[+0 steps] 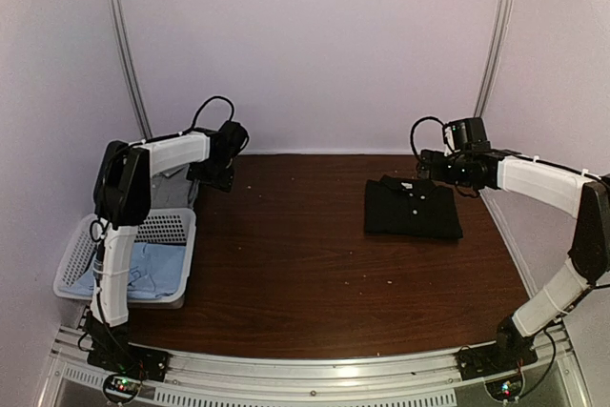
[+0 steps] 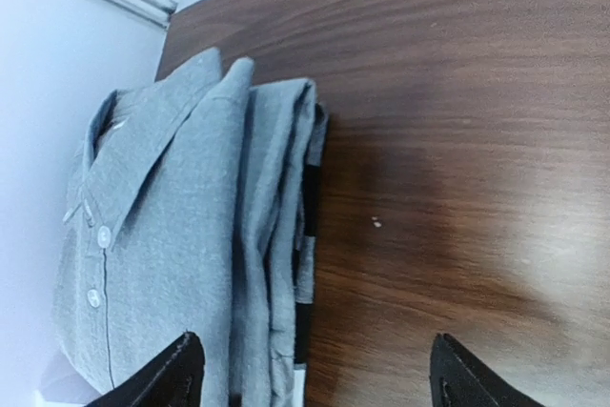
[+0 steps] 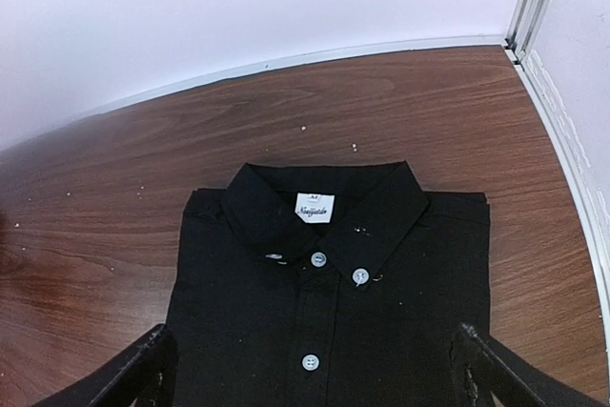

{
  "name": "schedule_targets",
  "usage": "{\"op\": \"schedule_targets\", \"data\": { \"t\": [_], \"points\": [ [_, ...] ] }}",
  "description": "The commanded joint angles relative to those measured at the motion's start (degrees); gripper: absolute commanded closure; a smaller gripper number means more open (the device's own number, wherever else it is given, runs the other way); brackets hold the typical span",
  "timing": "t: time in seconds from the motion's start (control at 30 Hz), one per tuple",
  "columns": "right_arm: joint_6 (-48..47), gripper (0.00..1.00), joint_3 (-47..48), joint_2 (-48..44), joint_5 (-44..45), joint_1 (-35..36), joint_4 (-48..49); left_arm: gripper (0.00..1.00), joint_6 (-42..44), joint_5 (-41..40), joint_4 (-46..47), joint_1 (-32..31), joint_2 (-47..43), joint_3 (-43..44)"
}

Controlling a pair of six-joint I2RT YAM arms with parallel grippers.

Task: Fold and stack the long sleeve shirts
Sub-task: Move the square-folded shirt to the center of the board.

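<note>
Top external view: the left hand (image 1: 219, 176) reaches to the far left corner of the desk (image 1: 305, 264). There a folded grey shirt (image 1: 176, 193) lies partly hidden behind the arm, just beyond a white basket (image 1: 71, 259). A blue shirt (image 1: 152, 266) lies loosely crumpled inside the basket. On the far right of the desk a black shirt (image 1: 412, 209) lies folded into a neat rectangle, and the right hand (image 1: 426, 171) hangs at its far edge.

Left wrist view: the left hand (image 2: 315, 350) is spread wide and grips nothing. One finger (image 2: 176, 374) stands over the grey shirt (image 2: 172, 235), the other over bare desk (image 2: 457, 140). The shirt lies flat with its collar and two white buttons facing up, close against the wall (image 2: 38, 121). A thin dark strip shows along its folded edge; what it is cannot be told.

Right wrist view: the right hand (image 3: 313, 335) is also spread wide and holds nothing, with a finger (image 3: 143, 364) at either side of the black shirt (image 3: 334, 321). The shirt lies flat on the desk (image 3: 143, 169). Its collar points toward the far wall, a white label shows inside the collar, and pale buttons run down the front.
</note>
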Motion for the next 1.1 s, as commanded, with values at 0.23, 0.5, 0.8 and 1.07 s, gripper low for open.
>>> {"op": "schedule_targets", "data": {
  "t": [0.23, 0.5, 0.8, 1.07],
  "points": [
    [0.69, 0.00, -1.72, -0.57, -2.66, 1.13, 2.53, 0.15, 1.29, -14.78, -4.18, 3.66, 6.26, 1.72],
    [0.88, 0.00, -2.42, 0.03, -3.60, 1.75, 3.32, 0.23, 3.81, -17.37, -2.03, 5.39, 9.66, 0.61],
    [1.21, 0.00, -3.43, 0.09, -4.78, 2.12, 4.38, 0.68, 7.34, -17.30, 1.77, 5.77, 10.26, -1.46],
    [1.25, 0.00, -3.43, 0.66, -5.57, 2.48, 5.03, 1.00, 7.21, -9.14, 1.57, 4.00, 9.40, -0.47]
  ]
}}
